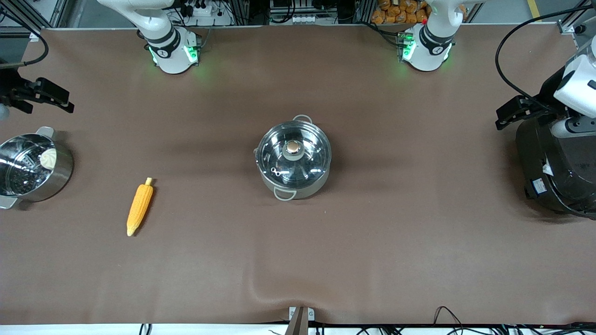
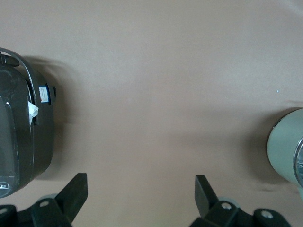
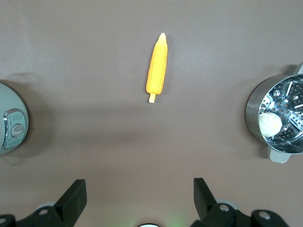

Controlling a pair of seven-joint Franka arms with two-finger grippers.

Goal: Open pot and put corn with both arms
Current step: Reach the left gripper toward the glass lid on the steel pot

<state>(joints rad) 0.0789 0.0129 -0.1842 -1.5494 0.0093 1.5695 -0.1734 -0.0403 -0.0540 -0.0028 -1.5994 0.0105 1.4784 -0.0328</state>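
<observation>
Here the pot (image 1: 294, 160) stands in the middle of the brown surface (image 1: 382, 242), with its glass lid (image 1: 294, 153) on it and the copper-topped knob (image 1: 293, 147) at the centre of the lid. One loop handle points toward the front camera and the other toward the robots' bases. The corn (image 1: 139, 207) lies flat on the surface, well apart from the pot, toward the right arm's end of the surface and a little nearer to the front camera than the pot. Its pale stub end points toward the bases and its thin tip toward the camera.

A steel steamer pot (image 1: 32, 168) with a white bun (image 1: 48, 158) inside stands at the edge of the surface at the right arm's end, near the corn. A big black rice cooker (image 1: 554, 172) stands at the left arm's end.

The right hand (image 3: 137, 198) hangs in the air over the surface near the steamer pot, its fingers spread wide and holding nothing. The left hand (image 2: 141, 198) hangs over the surface just beside the rice cooker, its fingers also spread wide and empty. Neither hand touches the pot or the corn.
</observation>
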